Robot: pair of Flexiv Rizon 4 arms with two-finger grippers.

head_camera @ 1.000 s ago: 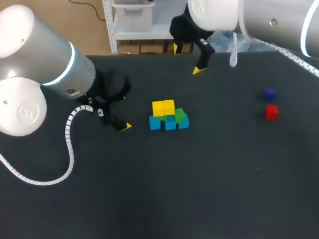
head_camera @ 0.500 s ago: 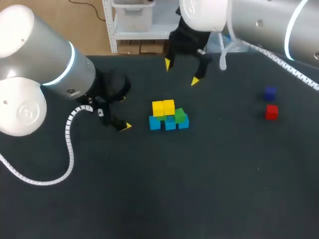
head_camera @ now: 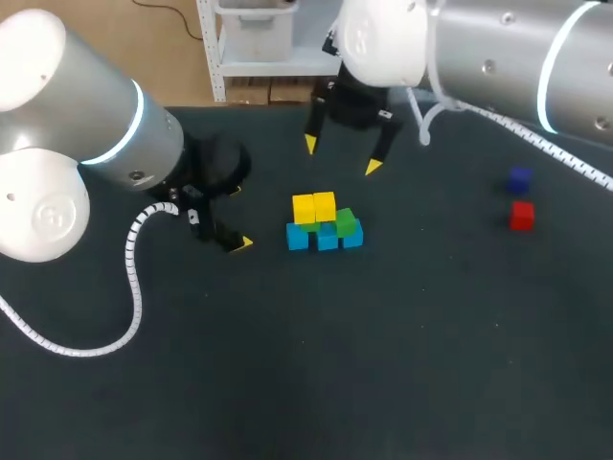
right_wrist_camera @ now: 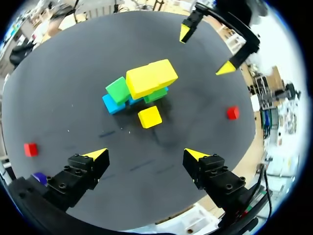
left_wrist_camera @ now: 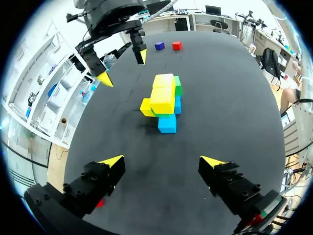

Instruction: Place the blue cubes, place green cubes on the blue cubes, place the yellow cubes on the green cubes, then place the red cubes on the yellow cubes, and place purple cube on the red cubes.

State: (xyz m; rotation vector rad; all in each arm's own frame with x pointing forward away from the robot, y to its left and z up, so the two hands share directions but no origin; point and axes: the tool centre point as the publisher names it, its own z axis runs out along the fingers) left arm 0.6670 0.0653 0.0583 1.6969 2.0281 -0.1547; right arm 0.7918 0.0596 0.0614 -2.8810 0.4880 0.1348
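Three blue cubes (head_camera: 327, 238) lie in a row mid-table, with green cubes (head_camera: 345, 220) on them and two yellow cubes (head_camera: 314, 206) on top. A loose yellow cube (right_wrist_camera: 149, 117) rests on the table on the stack's far side. A red cube (head_camera: 521, 216) and a purple cube (head_camera: 519, 178) sit far right. A second red cube (right_wrist_camera: 233, 113) lies near my left gripper. My right gripper (head_camera: 341, 155) hangs open above and behind the stack, empty. My left gripper (left_wrist_camera: 162, 161) is open and empty, left of the stack.
The dark table (head_camera: 402, 364) has free room in front of the stack and between the stack and the two cubes at the right. My left arm's white cable (head_camera: 134, 287) loops over the table at the left.
My right gripper has come down and leftward from the back edge toward the stack, turning its fingers. The left arm and all cubes have stayed put.
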